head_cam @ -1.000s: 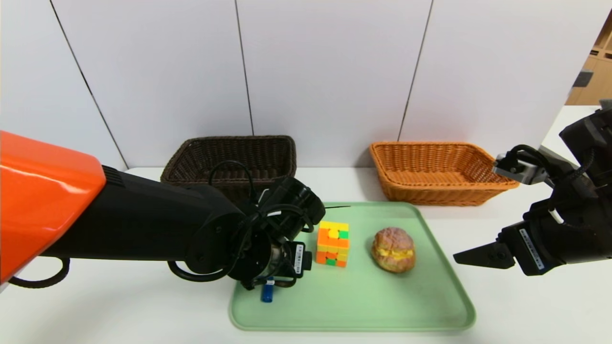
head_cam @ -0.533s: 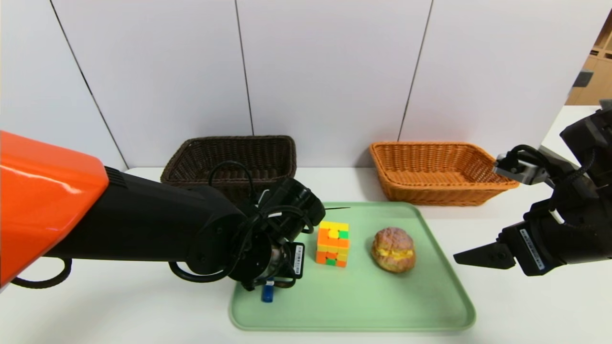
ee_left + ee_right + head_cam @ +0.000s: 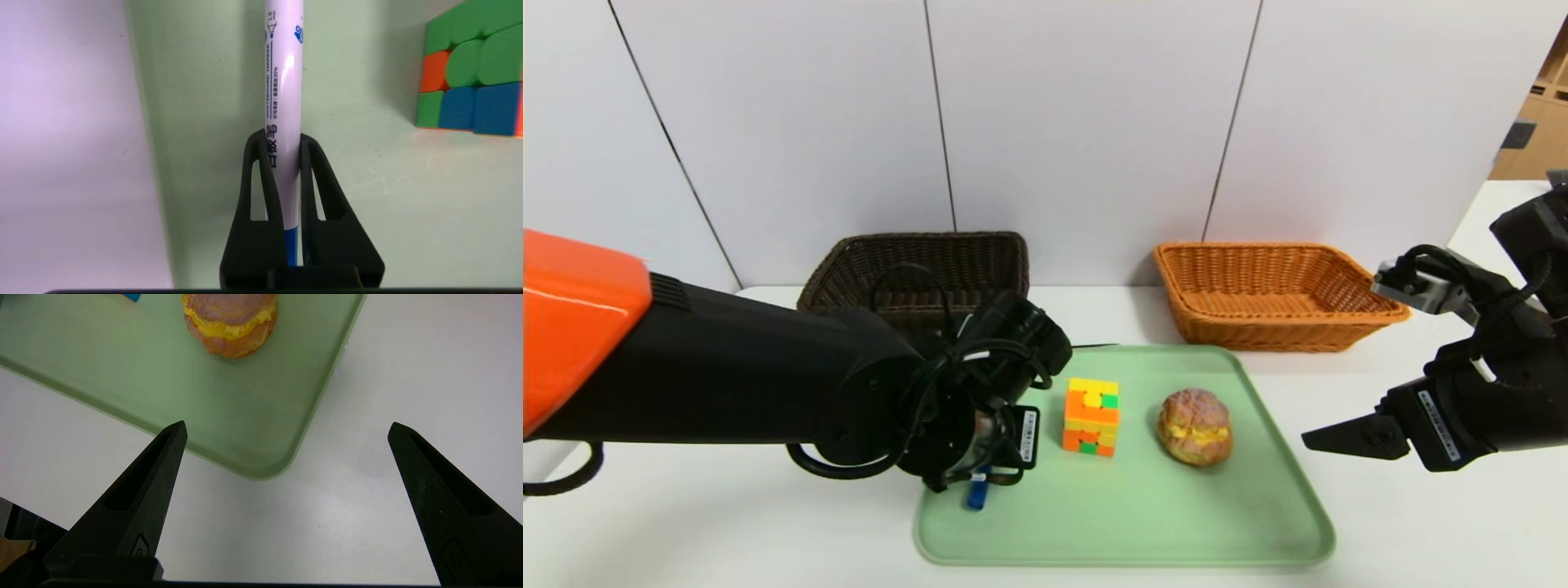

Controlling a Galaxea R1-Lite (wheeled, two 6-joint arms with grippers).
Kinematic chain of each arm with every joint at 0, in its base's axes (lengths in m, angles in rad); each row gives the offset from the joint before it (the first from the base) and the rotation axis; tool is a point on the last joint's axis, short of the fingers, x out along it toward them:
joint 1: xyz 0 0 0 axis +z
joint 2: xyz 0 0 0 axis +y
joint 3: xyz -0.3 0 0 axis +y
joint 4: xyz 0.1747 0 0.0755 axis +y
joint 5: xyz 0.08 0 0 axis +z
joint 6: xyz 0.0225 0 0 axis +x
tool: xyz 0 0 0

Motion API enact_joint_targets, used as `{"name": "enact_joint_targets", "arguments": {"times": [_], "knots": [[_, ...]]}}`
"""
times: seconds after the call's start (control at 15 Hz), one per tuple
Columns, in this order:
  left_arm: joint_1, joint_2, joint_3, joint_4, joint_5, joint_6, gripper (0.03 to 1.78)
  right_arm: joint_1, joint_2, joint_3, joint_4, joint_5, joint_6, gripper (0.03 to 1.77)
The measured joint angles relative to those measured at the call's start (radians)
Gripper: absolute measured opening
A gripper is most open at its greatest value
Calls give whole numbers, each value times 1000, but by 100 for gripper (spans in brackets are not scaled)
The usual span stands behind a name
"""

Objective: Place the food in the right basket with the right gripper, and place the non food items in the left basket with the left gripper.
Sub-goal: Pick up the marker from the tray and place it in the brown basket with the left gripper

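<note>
the whiteboard marker (image 3: 284,81), white with blue at one end, is over the left part of the green tray (image 3: 1127,551), clamped between the two fingers of the left end effector (image 3: 282,136). in the head view the left arm (image 3: 743,367) hides most of it, with a blue end showing below the wrist. near the marker, on the tray, sits the puzzle cube (image 3: 1091,416), its faces a mix of colours. on the cube's right is the filled bun (image 3: 1195,427), brown with a yellow filling, also resting on the tray and apart from the cube. the right end effector (image 3: 288,424) hangs just beside the tray's right side, its fingers wide apart with nothing between them. behind the tray stand two baskets: the dark brown basket (image 3: 1013,245) on the left, partly covered by the left arm, and the orange-brown basket (image 3: 1274,327) on the right. tray and baskets rest on the white desk (image 3: 768,531), with pale panels (image 3: 1086,122) behind.
</note>
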State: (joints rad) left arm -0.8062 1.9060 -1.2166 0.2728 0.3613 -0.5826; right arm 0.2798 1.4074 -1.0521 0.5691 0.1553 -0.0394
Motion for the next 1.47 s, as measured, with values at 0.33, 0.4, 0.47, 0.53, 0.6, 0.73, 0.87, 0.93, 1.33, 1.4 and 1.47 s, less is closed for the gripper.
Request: {"name": "enact_joint_targets", "arguments": {"times": [0.33, 0.4, 0.47, 0.53, 0.6, 0.73, 0.87, 0.93, 1.33, 1.4, 1.47], "knots": [[94, -153, -45, 1, 0, 244, 16, -4, -18, 1, 0, 1, 0, 170], [124, -178, -51, -1, -3, 322, 16, -4, -20, 1, 0, 1, 0, 170], [155, -200, -60, -1, -7, 400, 16, -4, -21, 1, 0, 1, 0, 170], [185, -216, -76, 1, -10, 475, 16, -4, -22, 1, 1, 1, 0, 170], [212, -225, -91, 1, -12, 537, 16, -4, -24, 3, 1, 1, 1, 170], [262, -235, -126, 1, -40, 654, 16, -5, -30, 10, 1, 1, 0, 170], [313, -237, -167, -1, -99, 761, 16, -12, -34, 20, 0, 1, 0, 170], [335, -235, -187, -2, -126, 818, 16, -13, -36, 23, 0, 1, 0, 170], [482, -162, -298, -1, -327, 1232, 16, -15, -38, 36, 0, 1, 0, 170], [502, -139, -323, 0, -351, 1293, 16, -15, -38, 38, 0, 1, 1, 170], [519, -111, -349, 0, -366, 1346, 16, -18, -39, 40, 0, 0, 0, 170]]}}
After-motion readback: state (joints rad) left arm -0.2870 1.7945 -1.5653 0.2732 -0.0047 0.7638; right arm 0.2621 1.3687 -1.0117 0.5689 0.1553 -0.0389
